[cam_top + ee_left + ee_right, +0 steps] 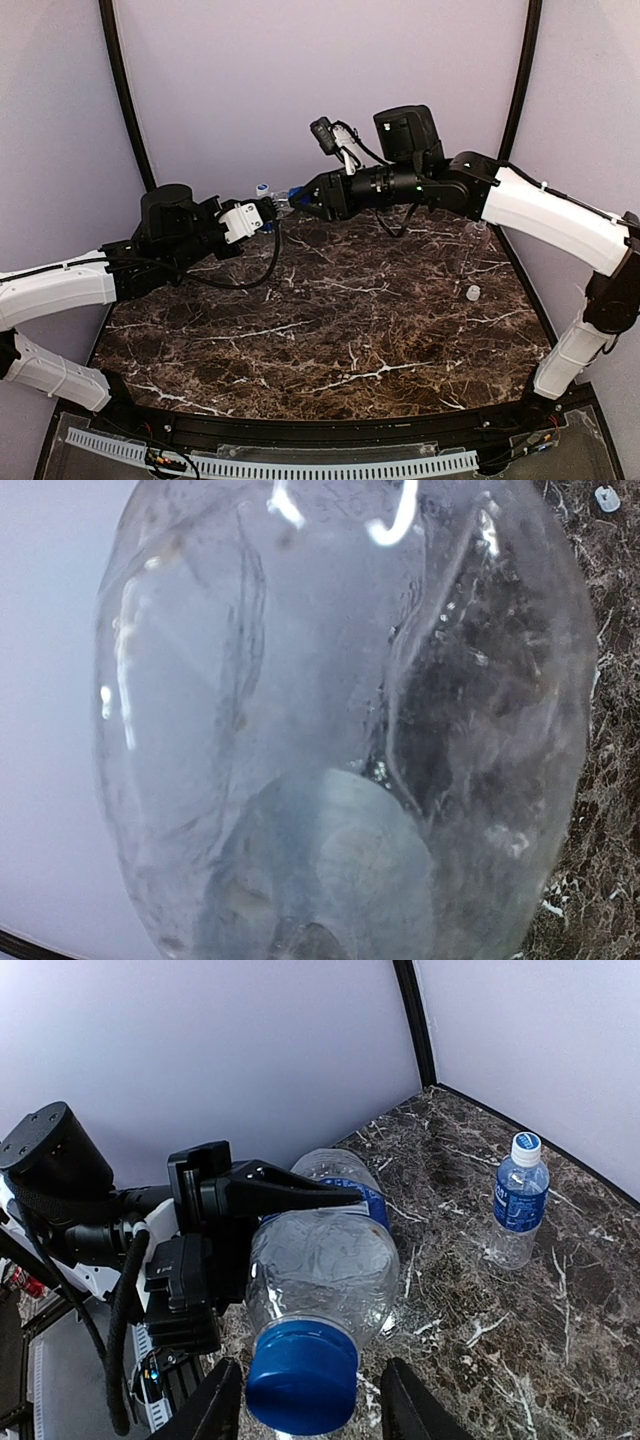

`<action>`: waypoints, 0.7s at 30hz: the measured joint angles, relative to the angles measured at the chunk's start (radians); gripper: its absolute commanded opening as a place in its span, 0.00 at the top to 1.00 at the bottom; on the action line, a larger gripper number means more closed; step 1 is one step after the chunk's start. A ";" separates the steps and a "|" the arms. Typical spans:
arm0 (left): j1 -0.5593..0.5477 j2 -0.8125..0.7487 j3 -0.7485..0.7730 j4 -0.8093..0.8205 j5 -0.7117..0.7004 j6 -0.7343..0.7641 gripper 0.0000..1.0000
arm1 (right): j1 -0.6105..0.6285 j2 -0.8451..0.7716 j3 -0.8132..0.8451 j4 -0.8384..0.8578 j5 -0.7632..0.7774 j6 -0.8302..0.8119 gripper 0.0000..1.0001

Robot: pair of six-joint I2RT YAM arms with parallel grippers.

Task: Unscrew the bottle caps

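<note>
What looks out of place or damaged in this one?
A loose white cap lies on the table, off any bottle. The blue-capped bottle, held sideways in the air by the left gripper, has dented, creased walls. No spill shows.

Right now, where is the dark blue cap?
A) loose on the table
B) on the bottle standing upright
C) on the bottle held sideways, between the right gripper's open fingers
C: the dark blue cap sits on the held bottle, which the left gripper clamps, and the right gripper has a finger on either side of the cap.
</note>
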 measured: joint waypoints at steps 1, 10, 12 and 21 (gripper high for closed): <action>0.000 0.000 0.000 0.000 0.000 0.000 0.75 | 0.000 0.000 0.000 -0.001 0.000 0.000 0.62; 0.000 0.000 -0.001 -0.003 0.010 0.002 0.76 | 0.001 0.000 0.006 -0.009 -0.001 -0.026 1.00; 0.000 0.000 -0.001 -0.013 0.022 0.002 0.76 | 0.004 0.000 0.005 -0.009 -0.003 -0.050 1.00; 0.007 -0.008 0.017 -0.326 0.264 -0.044 0.79 | 0.099 -0.073 -0.173 -0.040 0.059 -0.583 1.00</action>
